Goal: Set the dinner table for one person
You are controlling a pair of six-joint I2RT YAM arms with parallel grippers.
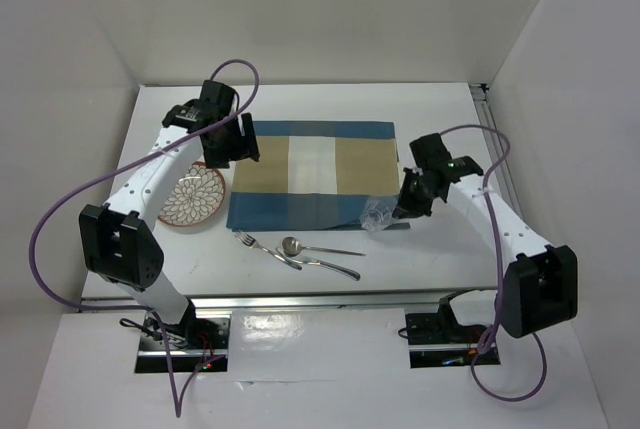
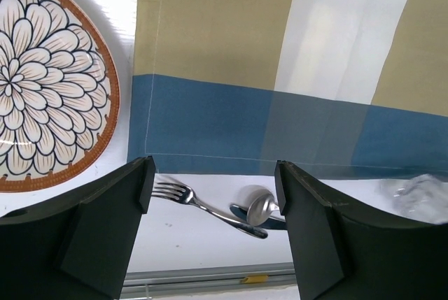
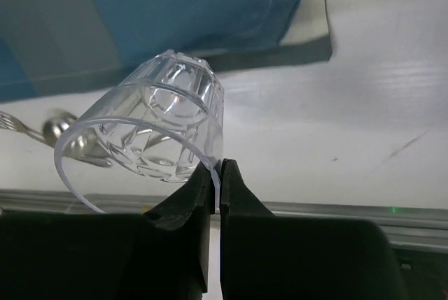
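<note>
The dinner table (image 1: 440, 249) is a white flat top that fills the workspace. A metal rail (image 1: 330, 299) runs along its near edge, just beyond the two arm bases.

Nearest the rail, three pieces of steel cutlery lie close together on the bare surface:
- The fork (image 2: 189, 198) lies at the left, tines pointing left.
- The spoon (image 1: 315, 247) lies just right of the fork, bowl at the left end and handle pointing right.
- A third utensil (image 1: 325, 265) lies just nearer than the spoon. It is a table knife.

Beyond the cutlery and to the right, the right gripper (image 3: 218, 174) is closed narrow. Its fingers pinch the rim of a clear cut-glass tumbler (image 3: 157, 143). The tumbler is tilted, mouth toward the wrist and base toward the near right corner of the placemat (image 1: 315, 174). Whether the tumbler touches the surface cannot be determined.

The placemat lies flat at mid-table. It has blue bands along its near and far edges and tan panels on either side of a white centre stripe.

A round plate (image 2: 49, 76) with a petal pattern and an orange rim sits just beside the left edge of the placemat, resting on the table.

The left gripper (image 2: 213, 181) hangs above the left part of the placemat, with jaws spread wide and nothing between them.
</note>
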